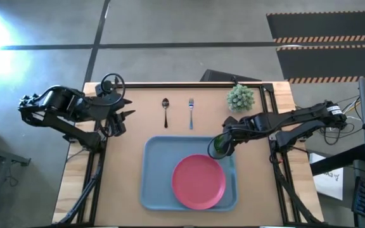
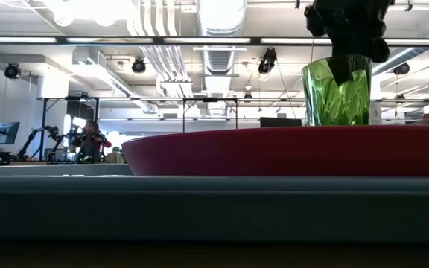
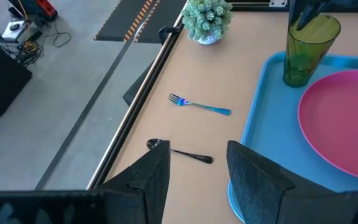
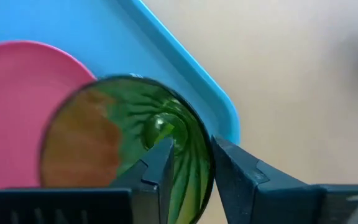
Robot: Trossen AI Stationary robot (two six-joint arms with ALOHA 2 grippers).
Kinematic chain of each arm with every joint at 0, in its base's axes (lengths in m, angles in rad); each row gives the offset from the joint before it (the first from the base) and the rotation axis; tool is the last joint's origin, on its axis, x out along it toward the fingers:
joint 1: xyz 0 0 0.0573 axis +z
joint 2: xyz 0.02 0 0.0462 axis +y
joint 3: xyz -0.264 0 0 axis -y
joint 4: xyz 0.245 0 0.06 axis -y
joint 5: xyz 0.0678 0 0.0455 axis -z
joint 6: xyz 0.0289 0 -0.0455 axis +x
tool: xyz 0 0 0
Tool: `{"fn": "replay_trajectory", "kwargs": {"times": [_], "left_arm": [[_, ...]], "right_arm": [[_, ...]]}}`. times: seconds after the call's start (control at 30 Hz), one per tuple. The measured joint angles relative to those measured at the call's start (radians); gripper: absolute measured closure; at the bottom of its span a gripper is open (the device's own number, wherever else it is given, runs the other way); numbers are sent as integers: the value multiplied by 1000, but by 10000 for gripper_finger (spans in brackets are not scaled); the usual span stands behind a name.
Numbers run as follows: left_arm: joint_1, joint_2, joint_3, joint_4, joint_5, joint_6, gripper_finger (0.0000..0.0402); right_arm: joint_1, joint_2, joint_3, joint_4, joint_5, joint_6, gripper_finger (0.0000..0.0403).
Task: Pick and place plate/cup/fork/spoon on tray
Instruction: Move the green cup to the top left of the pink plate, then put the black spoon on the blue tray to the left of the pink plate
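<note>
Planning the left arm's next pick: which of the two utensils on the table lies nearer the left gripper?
The spoon, the one with the oval bowl. It lies on the side toward the left gripper; the pronged fork lies beyond it, toward the potted plant.

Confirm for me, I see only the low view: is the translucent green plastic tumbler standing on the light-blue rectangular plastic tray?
Observer: Yes, the tumbler stands upright in the far right corner of the tray, beside the round pink-red plastic plate.
Operator: Is the right gripper clamping it?
Observer: No. The right gripper straddles the rim with its fingers parted.
Operator: What's not on the tray?
Observer: The silver metal spoon and fork lie on the bare table beyond the tray, near the open left gripper.
</note>
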Motion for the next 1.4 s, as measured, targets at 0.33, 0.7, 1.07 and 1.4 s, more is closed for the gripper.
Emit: {"fn": "replay_trajectory", "kwargs": {"times": [0.33, 0.7, 1.07, 1.4], "left_arm": [[2, 0, 0, 0, 4, -77, 259], [69, 57, -83, 45, -23, -97, 259], [323, 241, -329, 204, 257, -101, 259], [536, 323, -548, 825, 570, -409, 269]], "right_arm": [[0, -1, 212, -10, 60, -145, 296], [0, -2, 454, -94, 185, -292, 296], [0, -1, 493, -102, 112, -377, 296], [0, 2, 492, -110, 46, -469, 296]]}}
